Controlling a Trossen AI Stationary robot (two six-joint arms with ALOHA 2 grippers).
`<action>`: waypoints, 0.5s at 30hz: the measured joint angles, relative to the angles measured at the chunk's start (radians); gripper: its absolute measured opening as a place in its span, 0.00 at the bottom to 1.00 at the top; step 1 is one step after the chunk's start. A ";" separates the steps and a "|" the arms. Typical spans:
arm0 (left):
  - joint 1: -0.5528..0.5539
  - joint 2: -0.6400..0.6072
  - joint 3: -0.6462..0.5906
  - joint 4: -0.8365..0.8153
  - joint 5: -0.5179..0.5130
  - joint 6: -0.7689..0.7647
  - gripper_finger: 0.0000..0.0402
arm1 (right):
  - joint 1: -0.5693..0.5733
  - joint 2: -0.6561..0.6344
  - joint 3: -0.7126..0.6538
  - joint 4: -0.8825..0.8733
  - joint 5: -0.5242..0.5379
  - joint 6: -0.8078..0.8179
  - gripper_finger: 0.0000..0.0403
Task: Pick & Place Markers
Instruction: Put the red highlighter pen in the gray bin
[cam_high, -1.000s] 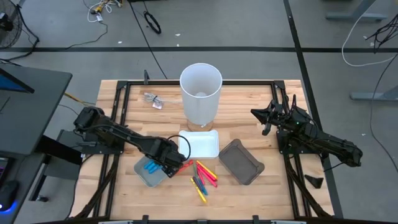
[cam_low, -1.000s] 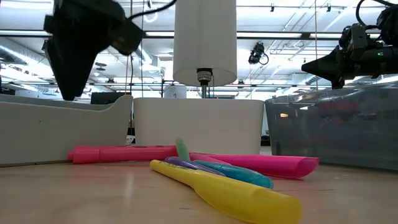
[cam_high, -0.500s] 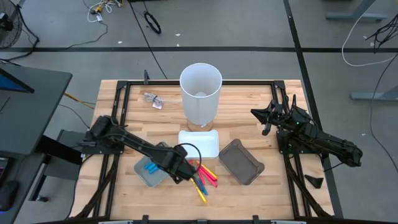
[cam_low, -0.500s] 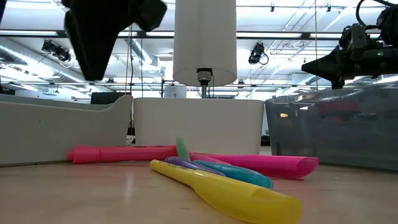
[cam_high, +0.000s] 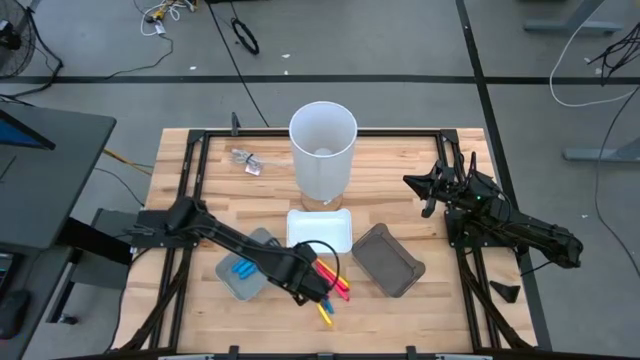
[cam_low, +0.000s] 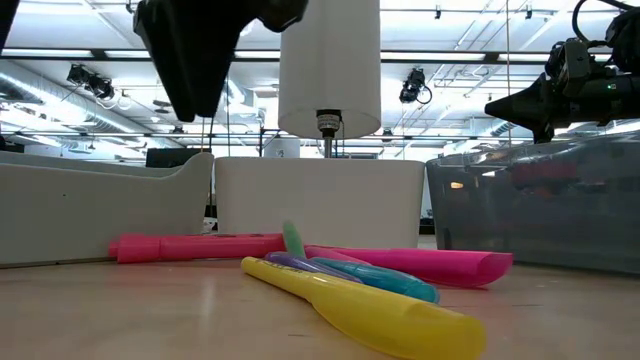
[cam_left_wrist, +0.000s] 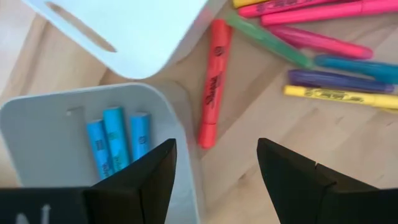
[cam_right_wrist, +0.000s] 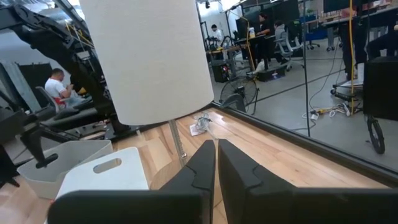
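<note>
table (cam_high: 200, 170): wood | on it: markers (cam_high: 335, 283) (loose), three trays (cam_high: 322, 230), white cylinder (cam_high: 322, 150)

In the high view, the left gripper (cam_high: 312, 287) is covering part of the loose markers (cam_high: 335, 283), so their count is not determinable. In the left wrist view, the frame edge is cutting off the yellow marker (cam_left_wrist: 339, 96) and the grey tray (cam_left_wrist: 43, 143).

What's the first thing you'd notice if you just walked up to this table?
Probably the bright markers scattered near the table's front edge, with the left end effector open right above them. Then the tall white cylinder standing mid-table, and three blue markers already lying in the grey tray. The right end effector waits shut at the right side.
</note>
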 joint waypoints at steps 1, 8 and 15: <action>0.000 0.008 0.009 0.002 0.000 0.000 0.58 | 0.000 0.000 0.000 0.000 0.000 0.000 0.06; 0.000 0.061 0.061 0.001 0.004 0.000 0.58 | 0.000 0.000 0.000 0.000 0.000 0.000 0.06; 0.002 0.094 0.107 0.000 0.011 0.002 0.58 | 0.000 0.000 0.000 0.000 0.000 0.000 0.06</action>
